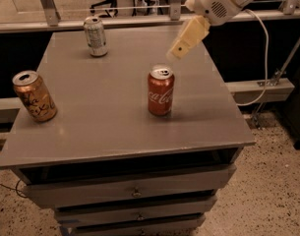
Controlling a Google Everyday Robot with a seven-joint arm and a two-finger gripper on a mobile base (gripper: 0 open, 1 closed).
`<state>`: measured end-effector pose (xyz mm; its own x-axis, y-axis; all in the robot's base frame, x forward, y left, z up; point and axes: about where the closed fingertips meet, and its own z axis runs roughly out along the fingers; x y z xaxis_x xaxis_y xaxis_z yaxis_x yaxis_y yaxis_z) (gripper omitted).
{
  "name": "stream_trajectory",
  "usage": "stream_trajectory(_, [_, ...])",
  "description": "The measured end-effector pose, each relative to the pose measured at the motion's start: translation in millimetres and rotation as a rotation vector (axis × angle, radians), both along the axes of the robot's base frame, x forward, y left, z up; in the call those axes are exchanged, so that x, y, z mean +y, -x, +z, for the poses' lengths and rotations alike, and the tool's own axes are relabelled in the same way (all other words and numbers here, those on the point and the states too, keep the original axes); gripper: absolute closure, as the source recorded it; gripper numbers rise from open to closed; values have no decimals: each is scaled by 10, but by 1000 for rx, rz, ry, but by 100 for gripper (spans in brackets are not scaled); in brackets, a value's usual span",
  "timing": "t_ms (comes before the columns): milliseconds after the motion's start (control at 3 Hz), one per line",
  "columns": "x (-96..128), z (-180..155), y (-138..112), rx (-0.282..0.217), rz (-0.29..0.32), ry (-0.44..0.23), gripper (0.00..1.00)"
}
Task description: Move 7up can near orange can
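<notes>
**Item 1, 7up can** (96, 36): upright at the far edge of the table (115, 127), left of centre. Nothing is touching it.

**Item 2, orange can** (34, 96): upright near the left edge, on the near half of the table. It is well apart from the 7up can, with bare tabletop between them.

**Item 3, Coke can** (161, 90): upright near the middle of the table, right of the other two. We count it as no part of the task.

**Item 4, gripper** (188, 38): in the air over the far right part of the table, above and just behind the Coke can and well to the right of the 7up can. We cannot tell how far open it is. All three cans stand on the table, so it has hold of none of them.

**Progress:** we judge the task barely begun. The 7up can has not yet been gripped, lifted or carried. What is left is to reach left to the 7up can, grasp it, carry it toward the near left and set it down beside the orange can.
</notes>
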<state>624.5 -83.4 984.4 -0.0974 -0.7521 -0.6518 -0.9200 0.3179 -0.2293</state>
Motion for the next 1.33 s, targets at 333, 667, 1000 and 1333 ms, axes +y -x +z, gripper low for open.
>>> stream_trajectory(333, [28, 7, -84, -5, -2, -25, 0])
stream_trajectory(667, [30, 4, -75, -4, -1, -23, 0])
stream_trajectory(1000, [38, 54, -94, -32, -35, -46, 0])
stream_trajectory(1333, [289, 30, -349, -89, -85, -100, 0])
